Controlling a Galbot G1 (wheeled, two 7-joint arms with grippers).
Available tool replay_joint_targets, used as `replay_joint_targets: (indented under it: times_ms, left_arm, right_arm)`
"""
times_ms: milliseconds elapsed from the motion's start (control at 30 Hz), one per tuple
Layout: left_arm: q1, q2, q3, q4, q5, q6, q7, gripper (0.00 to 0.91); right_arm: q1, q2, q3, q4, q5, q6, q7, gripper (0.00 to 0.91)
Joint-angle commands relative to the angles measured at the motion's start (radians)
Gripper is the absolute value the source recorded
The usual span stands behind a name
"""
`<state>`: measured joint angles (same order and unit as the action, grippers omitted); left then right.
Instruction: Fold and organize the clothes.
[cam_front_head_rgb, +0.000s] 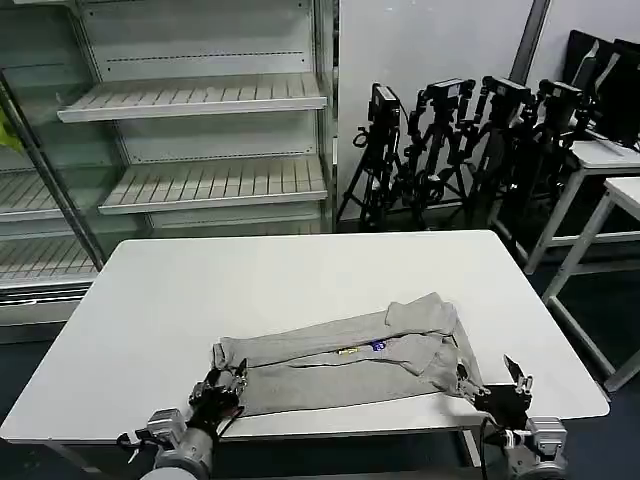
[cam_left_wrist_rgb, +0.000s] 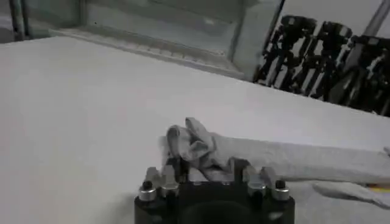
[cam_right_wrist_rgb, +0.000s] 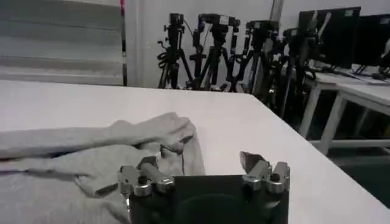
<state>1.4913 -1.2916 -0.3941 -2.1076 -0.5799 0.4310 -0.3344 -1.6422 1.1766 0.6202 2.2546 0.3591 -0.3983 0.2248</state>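
The T-shirt (cam_front_head_rgb: 345, 358) is found folded lengthwise into a long band across the near half of the table (cam_front_head_rgb: 180, 290). The left gripper (cam_front_head_rgb: 222, 385), at about 7 o'clock of the garment, is seen clamped on a bunched end of cloth. The right gripper (cam_front_head_rgb: 495, 385), at about 4 o'clock, is spread wide, clear of the hem. A lengthwise fold is judged done. A crosswise fold is called for next, requiring a right-side grasp.
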Motion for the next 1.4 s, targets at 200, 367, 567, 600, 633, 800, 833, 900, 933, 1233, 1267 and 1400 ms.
replay_joint_targets:
  times_ms: [200,367,567,600,633,800,833,900,933,1233,1267,1400]
  left_arm:
    - [0.005,-0.032,-0.03,0.018,-0.148,-0.006,0.0,0.01]
    - [0.018,-0.014,-0.119,-0.055,-0.336,-0.001,0.006,0.01]
    - [0.046,0.031,-0.313,-0.106,-0.593,0.026,0.0,0.01]
    - [0.048,0.035,-0.329,-0.108,-0.613,0.033,-0.001,0.01]
    - [0.051,0.053,-0.391,-0.108,-0.651,0.042,-0.002,0.01]
    - [0.044,0.106,-0.569,-0.067,-0.814,0.088,-0.009,0.01]
    - [0.043,0.118,-0.614,-0.049,-0.864,0.1,-0.012,0.01]
    - [0.042,0.13,-0.651,-0.033,-0.918,0.116,-0.016,0.01]
    - [0.041,0.138,-0.666,-0.023,-0.955,0.121,-0.019,0.01]
    - [-0.006,0.028,-0.477,-0.115,-1.1,0.144,-0.027,0.01]
    - [-0.014,-0.002,-0.441,-0.129,-1.099,0.143,-0.027,0.01]
    - [-0.039,-0.086,-0.288,-0.171,-1.095,0.134,-0.025,0.01]
  right_arm:
    - [-0.025,0.01,0.005,0.028,-0.002,-0.002,0.006,0.907]
    - [-0.024,0.013,0.008,0.032,0.001,-0.003,0.009,0.907]
    - [-0.02,0.017,0.009,0.035,0.006,-0.006,0.011,0.907]
    - [-0.02,0.017,0.009,0.036,0.006,-0.007,0.011,0.907]
    - [-0.018,0.018,0.009,0.036,0.009,-0.007,0.012,0.907]
    - [-0.013,0.022,0.006,0.033,0.012,-0.008,0.013,0.907]
    - [-0.011,0.024,0.005,0.032,0.013,-0.008,0.013,0.907]
    - [-0.01,0.025,0.004,0.031,0.013,-0.008,0.013,0.907]
    - [-0.01,0.025,0.004,0.031,0.014,-0.009,0.013,0.907]
    - [-0.033,0.027,0.008,0.038,0.008,-0.013,0.015,0.907]
    - [-0.046,0.028,0.01,0.045,0.003,-0.01,0.014,0.907]
    - [-0.071,0.034,0.011,0.059,-0.008,-0.003,0.013,0.907]
